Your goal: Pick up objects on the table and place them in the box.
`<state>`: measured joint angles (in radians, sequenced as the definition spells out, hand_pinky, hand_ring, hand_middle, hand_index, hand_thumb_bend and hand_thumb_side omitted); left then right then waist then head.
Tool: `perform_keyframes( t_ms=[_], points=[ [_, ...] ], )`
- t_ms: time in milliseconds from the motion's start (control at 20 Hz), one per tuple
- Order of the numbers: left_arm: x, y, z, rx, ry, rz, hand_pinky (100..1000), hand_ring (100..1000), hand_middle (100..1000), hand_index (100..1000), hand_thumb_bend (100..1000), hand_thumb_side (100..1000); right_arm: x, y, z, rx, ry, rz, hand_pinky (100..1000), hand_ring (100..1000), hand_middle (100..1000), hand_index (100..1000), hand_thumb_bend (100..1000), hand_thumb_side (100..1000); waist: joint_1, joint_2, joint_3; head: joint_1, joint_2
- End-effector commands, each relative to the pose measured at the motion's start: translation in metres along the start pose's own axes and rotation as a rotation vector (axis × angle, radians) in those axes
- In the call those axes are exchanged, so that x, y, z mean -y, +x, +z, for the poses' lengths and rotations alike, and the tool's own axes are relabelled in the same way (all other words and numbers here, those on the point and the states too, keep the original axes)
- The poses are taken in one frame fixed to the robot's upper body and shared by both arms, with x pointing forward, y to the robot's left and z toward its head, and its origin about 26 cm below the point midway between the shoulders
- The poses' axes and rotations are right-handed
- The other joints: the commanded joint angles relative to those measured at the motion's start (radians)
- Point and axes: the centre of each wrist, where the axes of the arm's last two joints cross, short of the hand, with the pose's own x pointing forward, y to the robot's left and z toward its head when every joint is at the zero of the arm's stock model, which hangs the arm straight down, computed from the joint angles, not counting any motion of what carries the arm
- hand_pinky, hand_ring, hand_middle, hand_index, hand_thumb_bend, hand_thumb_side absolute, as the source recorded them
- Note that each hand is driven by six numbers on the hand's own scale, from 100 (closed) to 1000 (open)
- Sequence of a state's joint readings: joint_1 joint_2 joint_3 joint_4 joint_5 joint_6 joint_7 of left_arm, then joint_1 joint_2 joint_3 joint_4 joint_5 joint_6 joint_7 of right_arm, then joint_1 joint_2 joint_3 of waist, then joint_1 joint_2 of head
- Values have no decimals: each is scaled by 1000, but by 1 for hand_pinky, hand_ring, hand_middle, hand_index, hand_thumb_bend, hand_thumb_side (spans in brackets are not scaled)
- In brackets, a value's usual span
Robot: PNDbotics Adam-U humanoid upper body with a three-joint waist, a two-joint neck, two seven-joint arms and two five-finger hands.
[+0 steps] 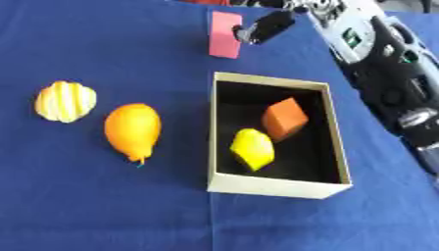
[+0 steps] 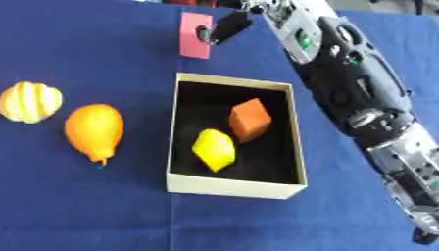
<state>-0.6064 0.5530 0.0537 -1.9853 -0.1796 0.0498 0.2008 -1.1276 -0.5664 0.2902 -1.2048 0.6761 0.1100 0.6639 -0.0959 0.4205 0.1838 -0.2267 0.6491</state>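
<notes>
head stereo pair | looking down, near | both share box (image 1: 279,188)

So the box (image 1: 279,186) sits roughly mid-table, and it's got two things in it — a block (image 1: 284,118) toward the back right, and a smaller lump (image 1: 252,149) just in front of it on the left, the two about touching. Left of the box, well apart, there's a pear-shaped fruit (image 1: 133,130), and a striped round thing (image 1: 65,101) further left and a bit behind. Behind the box a thick block (image 1: 225,35) sits at the far edge, with the right hand (image 1: 266,26) just beside it — its arm runs down the right side.
</notes>
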Motion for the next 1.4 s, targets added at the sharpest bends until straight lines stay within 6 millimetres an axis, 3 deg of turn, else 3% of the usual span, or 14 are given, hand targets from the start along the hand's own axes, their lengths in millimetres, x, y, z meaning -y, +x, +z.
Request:
perform_keyframes(
  t_ms=[50, 700, 1400],
  points=[
    [-5, 5, -4, 27, 7, -5, 858, 802, 732, 905, 100, 394, 17, 1, 7, -2, -48, 24, 1000, 1000, 977, 1000, 100, 516, 2, -17, 7, -5, -11],
    [-5, 5, -4, 24, 8, 3, 860, 801, 726, 902, 100, 407, 18, 0, 6, -35, -89, 54, 1000, 1000, 975, 1000, 100, 458, -11, 1, 30, -18, -27],
    [-4, 5, -4, 24, 12, 11, 862, 801, 721, 899, 100, 415, 18, -2, 5, -70, -110, 62, 1000, 1000, 976, 1000, 100, 486, -11, 16, 36, -29, -47]
  ],
)
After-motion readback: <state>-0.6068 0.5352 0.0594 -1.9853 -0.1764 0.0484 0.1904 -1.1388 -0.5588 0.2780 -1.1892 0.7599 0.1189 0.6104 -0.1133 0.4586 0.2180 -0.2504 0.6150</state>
